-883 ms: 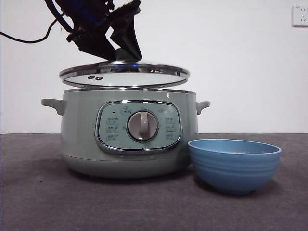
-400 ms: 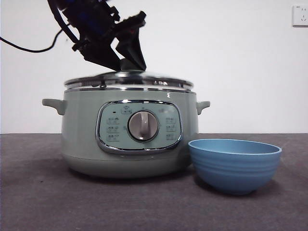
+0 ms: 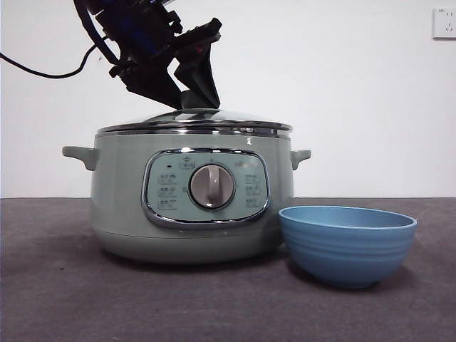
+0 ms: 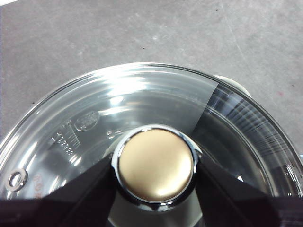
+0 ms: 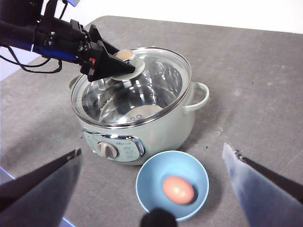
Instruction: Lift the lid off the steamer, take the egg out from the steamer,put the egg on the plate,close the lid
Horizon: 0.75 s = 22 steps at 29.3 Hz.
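The glass lid (image 3: 214, 118) sits flat on the sage-green steamer (image 3: 121, 206). My left gripper (image 3: 194, 94) reaches down from the upper left, its jaws pressed against both sides of the lid's round knob (image 4: 155, 165). The right wrist view shows that gripper (image 5: 124, 60) on the lid (image 5: 161, 78) of the steamer (image 5: 165, 127). The egg (image 5: 178, 189) lies in the blue plate (image 5: 144, 189), a small bowl standing beside the steamer in the front view (image 3: 347, 246). My right gripper (image 5: 151, 149) is open, high above the steamer and bowl, and holds nothing.
The dark grey table (image 3: 57, 299) stretches around the steamer and bowl. A black cable (image 3: 35, 71) hangs from the left arm at the upper left. A wall socket (image 3: 443, 23) is at the top right.
The lid has come down from a tilted hover above the steamer and now rests level on its rim, with the left gripper still on the knob.
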Each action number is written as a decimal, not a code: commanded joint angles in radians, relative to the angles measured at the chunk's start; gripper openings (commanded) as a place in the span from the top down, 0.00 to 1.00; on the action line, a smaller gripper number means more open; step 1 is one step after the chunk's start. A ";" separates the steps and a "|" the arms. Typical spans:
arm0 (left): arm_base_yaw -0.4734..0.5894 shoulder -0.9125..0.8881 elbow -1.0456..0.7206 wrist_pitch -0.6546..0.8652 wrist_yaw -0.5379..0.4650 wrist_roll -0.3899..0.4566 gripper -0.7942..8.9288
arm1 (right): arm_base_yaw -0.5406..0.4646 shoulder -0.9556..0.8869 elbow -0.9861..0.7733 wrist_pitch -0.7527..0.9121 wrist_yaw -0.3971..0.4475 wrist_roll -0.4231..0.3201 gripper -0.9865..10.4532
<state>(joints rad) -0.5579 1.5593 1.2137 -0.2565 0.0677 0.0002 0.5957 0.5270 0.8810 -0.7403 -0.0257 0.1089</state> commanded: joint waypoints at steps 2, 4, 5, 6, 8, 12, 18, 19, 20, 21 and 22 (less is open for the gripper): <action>-0.003 -0.006 0.005 -0.019 -0.015 0.003 0.93 | 0.002 -0.002 -0.008 0.005 0.001 0.007 0.47; -0.003 -0.006 0.005 -0.032 -0.018 0.004 0.93 | 0.002 -0.002 -0.008 0.005 0.001 0.007 0.47; -0.003 -0.006 0.005 -0.039 -0.023 0.004 0.93 | 0.002 -0.002 -0.008 0.005 0.000 0.007 0.47; -0.003 -0.006 0.005 -0.045 -0.025 0.004 0.93 | 0.002 -0.002 -0.008 0.005 0.000 0.007 0.47; -0.003 -0.006 0.005 -0.054 -0.023 0.004 0.93 | 0.002 -0.002 -0.008 0.005 0.000 0.007 0.47; -0.003 -0.006 0.005 -0.068 -0.020 0.001 0.91 | 0.002 -0.002 -0.008 0.005 0.000 0.007 0.47; -0.003 -0.006 0.005 -0.073 -0.013 -0.001 0.36 | 0.002 -0.002 -0.008 -0.002 -0.001 0.007 0.47; -0.003 -0.006 0.005 -0.073 -0.013 0.000 0.34 | 0.002 -0.002 -0.008 -0.004 -0.001 0.007 0.47; -0.003 -0.006 0.005 -0.073 -0.013 0.000 0.34 | 0.002 -0.002 -0.008 -0.005 -0.001 0.007 0.47; -0.003 -0.007 0.005 -0.073 -0.013 0.000 0.34 | 0.002 -0.002 -0.008 -0.006 -0.001 0.007 0.47; -0.003 -0.009 0.005 -0.073 -0.013 -0.001 0.34 | 0.002 -0.002 -0.008 -0.006 -0.001 0.006 0.47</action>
<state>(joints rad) -0.5594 1.5494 1.2228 -0.3183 0.0547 0.0067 0.5957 0.5270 0.8810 -0.7509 -0.0261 0.1089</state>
